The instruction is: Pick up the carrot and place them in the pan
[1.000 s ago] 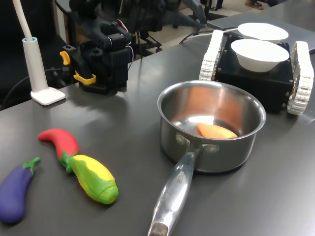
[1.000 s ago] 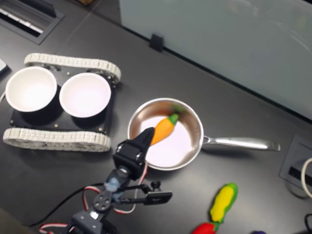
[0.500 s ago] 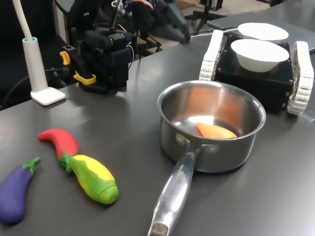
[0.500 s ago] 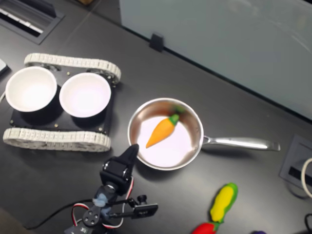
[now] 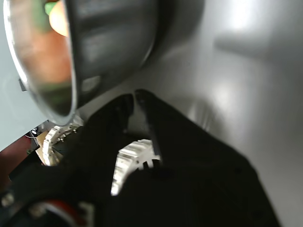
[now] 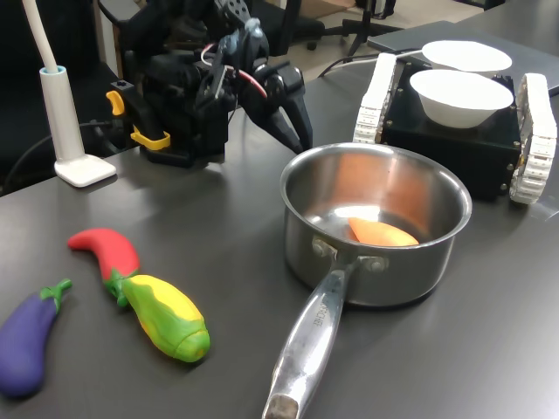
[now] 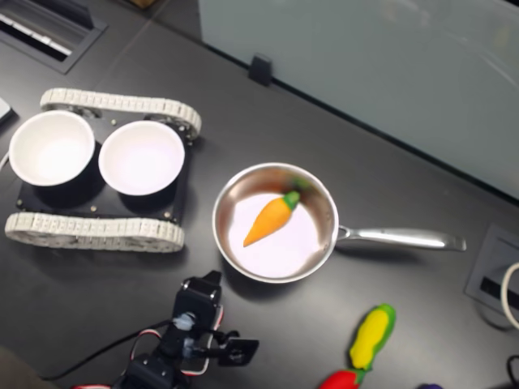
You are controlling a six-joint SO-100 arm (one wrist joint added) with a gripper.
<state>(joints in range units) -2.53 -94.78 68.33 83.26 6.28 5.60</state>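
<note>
The orange carrot (image 6: 383, 233) with its green stem end lies on the bottom of the steel pan (image 6: 410, 271), apart from the arm. In the second exterior view the carrot (image 7: 272, 217) lies at a slant in the middle of the pan (image 7: 280, 253). My gripper (image 6: 302, 141) points down just outside the pan's rim, on the first exterior view's left. Its black fingers are together with nothing between them. The wrist view shows the gripper (image 5: 133, 97) beside the pan's outer wall (image 5: 111, 42). In the second exterior view the gripper (image 7: 211, 279) is below the pan.
A yellow-green corn (image 6: 168, 318), a red chili (image 6: 106, 252) and a purple eggplant (image 6: 29, 337) lie on the first exterior view's left. Two white bowls (image 6: 459, 96) sit on a tracked base (image 6: 454, 144) behind the pan. The pan's long handle (image 6: 307, 345) points toward the front edge. A white lamp foot (image 6: 84, 168) stands by the arm's base.
The gripper has drawn back from above the pan and come down beside its rim. The carrot stays lying in the pan.
</note>
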